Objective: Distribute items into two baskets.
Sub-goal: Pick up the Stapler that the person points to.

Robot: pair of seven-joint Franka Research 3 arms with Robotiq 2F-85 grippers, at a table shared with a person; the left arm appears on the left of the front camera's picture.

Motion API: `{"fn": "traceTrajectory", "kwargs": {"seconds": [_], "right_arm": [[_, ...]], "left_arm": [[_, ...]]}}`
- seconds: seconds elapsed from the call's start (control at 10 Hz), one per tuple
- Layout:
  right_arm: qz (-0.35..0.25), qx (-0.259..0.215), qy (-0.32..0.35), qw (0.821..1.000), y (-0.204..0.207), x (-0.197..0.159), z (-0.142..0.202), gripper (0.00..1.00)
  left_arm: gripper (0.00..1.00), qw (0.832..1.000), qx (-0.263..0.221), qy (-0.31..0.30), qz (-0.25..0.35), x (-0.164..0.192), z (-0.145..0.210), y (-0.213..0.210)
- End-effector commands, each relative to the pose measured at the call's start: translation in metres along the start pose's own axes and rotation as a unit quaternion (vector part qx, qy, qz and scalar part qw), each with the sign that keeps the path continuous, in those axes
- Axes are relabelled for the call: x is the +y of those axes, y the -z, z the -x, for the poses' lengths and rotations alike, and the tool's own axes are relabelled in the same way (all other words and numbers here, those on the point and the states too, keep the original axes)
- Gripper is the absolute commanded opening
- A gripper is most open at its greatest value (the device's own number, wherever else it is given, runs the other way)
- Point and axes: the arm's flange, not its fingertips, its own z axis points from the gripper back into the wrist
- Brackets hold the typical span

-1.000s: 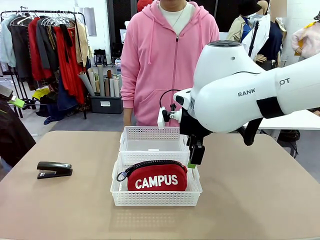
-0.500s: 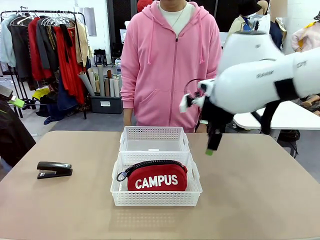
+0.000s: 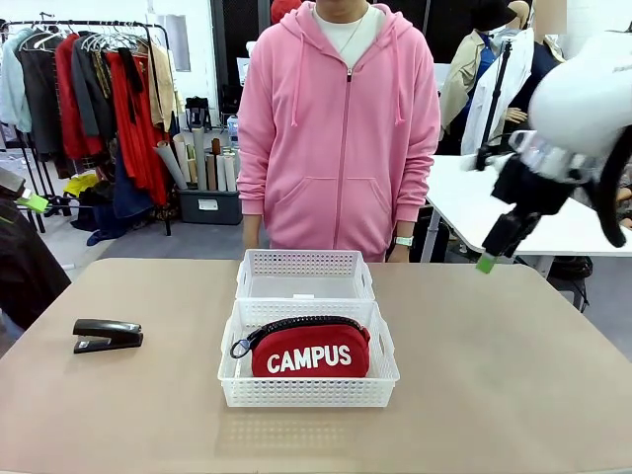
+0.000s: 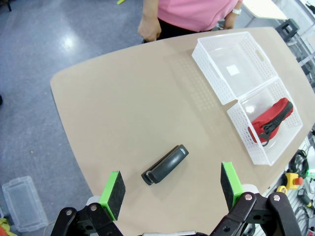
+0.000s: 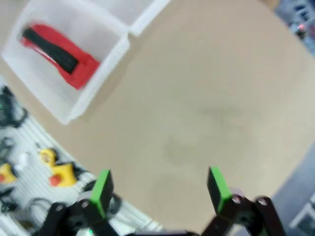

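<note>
The red CAMPUS pouch (image 3: 310, 350) lies in the near white basket (image 3: 244, 390); the far basket (image 3: 305, 265) behind it holds nothing. A black stapler (image 3: 107, 335) rests on the table at the left. My right gripper (image 3: 494, 247) hangs open and empty, high above the table's right side, well away from the baskets. In the left wrist view my left gripper (image 4: 171, 187) is open high over the stapler (image 4: 165, 164), with both baskets (image 4: 231, 69) and the pouch (image 4: 269, 122) off to the right. The blurred right wrist view has the pouch (image 5: 58, 54) at upper left.
A person in a pink hoodie (image 3: 338, 128) stands at the far side of the table, hands down. The tan table (image 3: 513, 385) has open room on the right and front. A clothes rack (image 3: 99, 109) stands behind on the left.
My right arm has lifted away from the near basket and swung up and to the right, its gripper open. The pouch stays in the basket; the stapler has not moved.
</note>
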Motion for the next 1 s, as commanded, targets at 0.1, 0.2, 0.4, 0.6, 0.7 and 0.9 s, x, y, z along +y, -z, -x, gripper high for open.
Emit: {"fn": "traceTrajectory", "kwargs": {"seconds": [0.1, 0.2, 0.4, 0.6, 0.7, 0.9], "right_arm": [[-0.061, -0.106, 0.061, 0.991, -0.032, -0.034, 0.055, 1.00], [-0.078, -0.135, 0.085, 0.984, -0.040, -0.047, 0.074, 1.00], [-0.099, -0.173, 0.106, 0.974, -0.046, -0.059, 0.109, 1.00], [-0.110, -0.193, 0.119, 0.968, -0.046, -0.067, 0.144, 1.00], [-0.113, -0.205, 0.122, 0.965, -0.047, -0.071, 0.158, 1.00], [-0.109, -0.217, 0.124, 0.962, -0.051, -0.080, 0.176, 1.00]], "left_arm": [[1.00, 1.000, -0.003, 0.002, 0.005, 0.000, 0.000, 0.000], [1.00, 1.000, -0.003, 0.002, 0.005, 0.000, 0.000, 0.000], [1.00, 1.000, -0.003, 0.002, 0.005, 0.000, 0.000, 0.000], [1.00, 1.000, -0.003, 0.002, 0.005, 0.000, 0.000, 0.000], [1.00, 1.000, -0.003, 0.002, 0.005, 0.000, 0.000, 0.000], [1.00, 1.000, -0.003, 0.002, 0.005, 0.000, 0.000, 0.000]]}}
